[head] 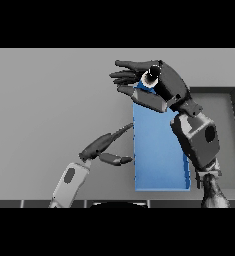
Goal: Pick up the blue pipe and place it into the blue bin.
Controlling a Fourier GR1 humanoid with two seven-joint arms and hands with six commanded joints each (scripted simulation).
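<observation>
The right hand (149,82) and its arm hang over the bin's (159,150) far end and right wall, blocking that side. The left hand (106,145) sits just beside the left wall. The table (49,100) lies open far left.

No text, label, brand, number or sign can be read anywhere in the head view. The blue bin (159,150), the grey bench (54,100) and the dark tray (224,95) at the right edge all show plain, unmarked surfaces. The casings of both arms are likewise bare of any lettering or marking.
</observation>
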